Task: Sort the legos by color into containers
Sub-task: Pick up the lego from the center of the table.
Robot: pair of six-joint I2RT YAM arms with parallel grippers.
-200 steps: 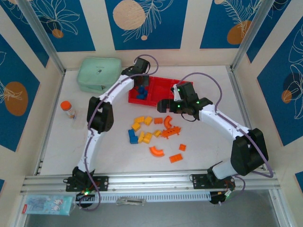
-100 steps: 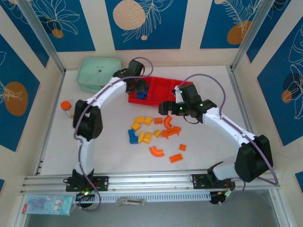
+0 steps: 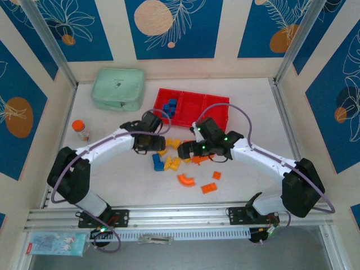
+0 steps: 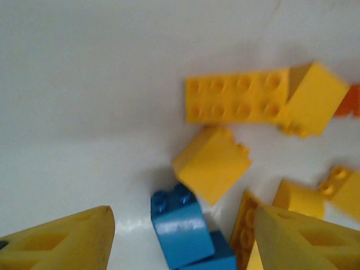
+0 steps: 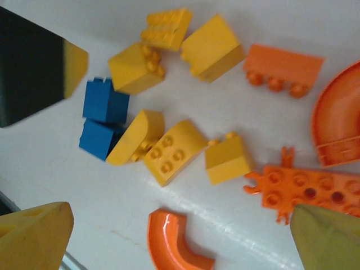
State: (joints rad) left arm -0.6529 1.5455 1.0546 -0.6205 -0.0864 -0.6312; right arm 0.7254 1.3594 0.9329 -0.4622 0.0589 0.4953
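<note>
Legos [image 3: 174, 160] cluster at the red tray's [image 3: 218, 110] 6 o'clock, under the left gripper [image 3: 154, 145] and right gripper [image 3: 184, 151], both with fingers apart and empty. They look light, rigid and slick, so the blue brick [image 4: 181, 228] is probably best pinched across its flat sides.

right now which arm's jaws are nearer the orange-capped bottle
Left. The left jaws hang over the left side of the lego pile, to the right of the orange-capped bottle; the right jaws are farther right over the same pile.
</note>
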